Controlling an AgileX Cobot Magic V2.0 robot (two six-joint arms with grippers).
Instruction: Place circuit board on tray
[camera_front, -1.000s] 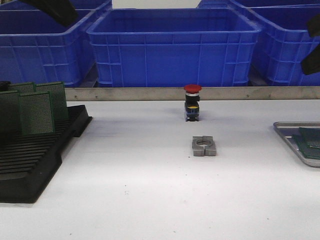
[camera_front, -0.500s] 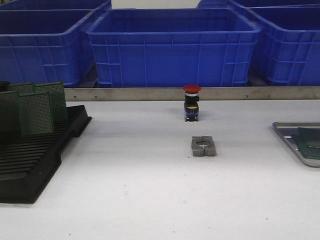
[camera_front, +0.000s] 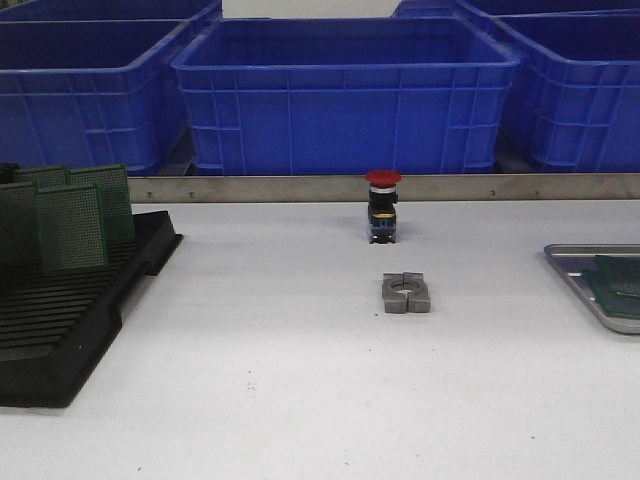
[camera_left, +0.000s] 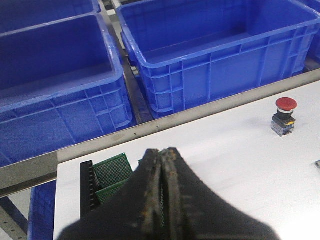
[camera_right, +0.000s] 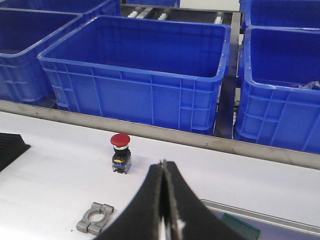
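Green circuit boards (camera_front: 70, 225) stand upright in a black slotted rack (camera_front: 60, 330) at the left; they also show in the left wrist view (camera_left: 114, 170). The silver-grey tray (camera_front: 575, 275) lies at the right edge with green boards (camera_front: 620, 285) in it; its rim (camera_right: 280, 217) and a board corner (camera_right: 241, 226) show in the right wrist view. My left gripper (camera_left: 163, 151) is shut and empty, high above the rack. My right gripper (camera_right: 163, 163) is shut and empty, high above the table near the tray. Neither gripper shows in the front view.
A red push button (camera_front: 383, 205) stands at the table's middle back, with a grey metal clamp block (camera_front: 406, 293) in front of it. Blue plastic crates (camera_front: 345, 90) line the back behind a metal rail (camera_front: 300, 188).
Earlier dark arm parts showed at the top corners of the front view; they have since left that view. Nothing on the table has moved.
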